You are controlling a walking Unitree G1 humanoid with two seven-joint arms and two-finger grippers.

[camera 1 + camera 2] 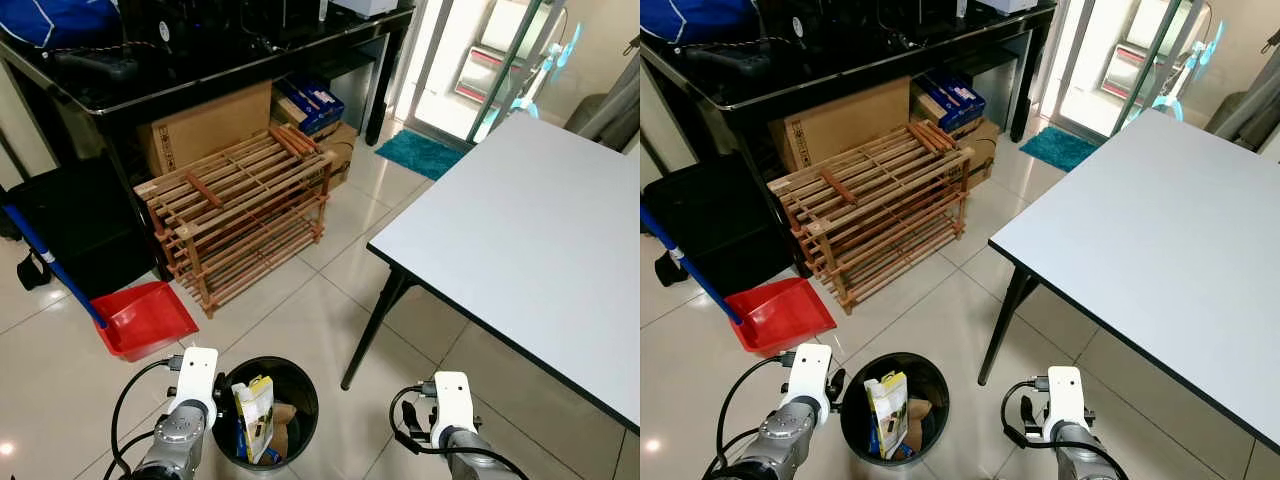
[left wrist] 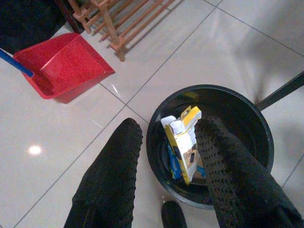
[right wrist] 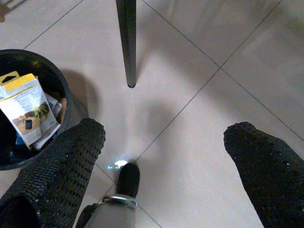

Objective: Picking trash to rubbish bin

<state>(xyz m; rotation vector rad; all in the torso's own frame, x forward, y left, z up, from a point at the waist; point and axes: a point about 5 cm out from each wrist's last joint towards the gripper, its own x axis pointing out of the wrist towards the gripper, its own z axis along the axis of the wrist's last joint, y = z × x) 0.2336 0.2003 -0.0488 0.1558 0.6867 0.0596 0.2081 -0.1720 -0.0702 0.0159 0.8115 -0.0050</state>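
Left gripper (image 2: 166, 156) hung with its fingers spread and holding nothing, just above the near rim of the black rubbish bin (image 2: 259, 142). Below it, inside the bin, a yellow and white carton (image 2: 183, 142) stood upright among other scraps. Right gripper (image 3: 164, 156) was also spread and empty over the tiled floor (image 3: 190, 61), with the bin off to its left and the white table's black leg (image 3: 127, 42) ahead.
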